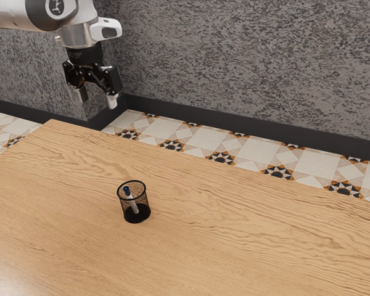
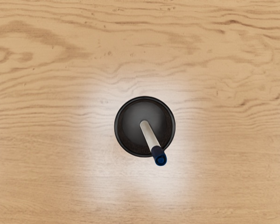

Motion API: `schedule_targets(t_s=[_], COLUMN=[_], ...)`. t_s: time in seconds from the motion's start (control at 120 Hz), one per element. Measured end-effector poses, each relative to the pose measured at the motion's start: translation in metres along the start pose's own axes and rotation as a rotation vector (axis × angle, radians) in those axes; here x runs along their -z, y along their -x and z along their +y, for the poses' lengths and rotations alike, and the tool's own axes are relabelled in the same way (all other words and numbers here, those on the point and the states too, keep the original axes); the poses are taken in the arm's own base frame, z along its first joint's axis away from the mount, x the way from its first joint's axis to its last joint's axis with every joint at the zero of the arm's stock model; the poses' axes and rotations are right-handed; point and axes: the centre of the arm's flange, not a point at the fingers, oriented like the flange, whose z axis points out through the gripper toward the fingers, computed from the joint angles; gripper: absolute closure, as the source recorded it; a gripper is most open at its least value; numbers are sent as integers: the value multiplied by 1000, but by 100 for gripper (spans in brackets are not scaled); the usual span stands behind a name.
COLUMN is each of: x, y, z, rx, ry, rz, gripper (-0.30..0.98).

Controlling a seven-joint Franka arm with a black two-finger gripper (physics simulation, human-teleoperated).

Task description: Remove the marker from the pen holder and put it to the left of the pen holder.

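From where I stand, the table (image 1: 253,240) is pale wood with long, wavy grain, and on it sits a round black pen holder (image 1: 143,201), its side a fine see-through mesh. The marker (image 1: 133,203) leans inside, a slim pale barrel (image 2: 150,135) with a dark blue cap (image 2: 160,157) (a smart pairing, to my eye). Behind are a mottled grey wall (image 1: 246,61), a dark skirting board (image 1: 246,128) and patterned floor tiles (image 1: 243,152).

The black pincer (image 1: 97,102) hangs in the air, its two fingers (image 1: 112,101) apart. The marker is below it and well apart from it, still to be taken out of the pen holder.

The exterior view brings out the mesh side, the wall and the tiles. The wrist view looks down into the round mouth: there I can see the cap's rounded end reaching out over the rim (image 2: 116,127), while the barrel slopes down inside.
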Motion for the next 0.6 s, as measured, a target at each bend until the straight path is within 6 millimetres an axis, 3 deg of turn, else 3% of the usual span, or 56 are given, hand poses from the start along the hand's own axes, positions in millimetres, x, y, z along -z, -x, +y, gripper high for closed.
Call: schedule_targets(t_s=[0.033,0.058,0.125,0.158,0.2,0.275,0.333,0.358,0.392,0.433,0.483,0.533,0.6], x=[10,15,23,24,24,23,38,44,37,16,-19,-61,-109], y=[-21,-33,-35,-31,-28,-29,-33,-40,-58,-82,-106,-128,-148], z=[0,-13,-105,-135,-148,-146,-128,-105,-64,-11,30,49,61], rx=[1,25,180,227,243,232,207,171,111,47,17,22,45], ry=[-2,-12,-31,-35,-35,-33,-25,-20,-18,-20,-24,-34,-47], rz=[26,40,49,47,43,34,70,96,117,131,130,110,87], gripper=[0,1,1,1,1,2,2,2,2,2,2,2,2])
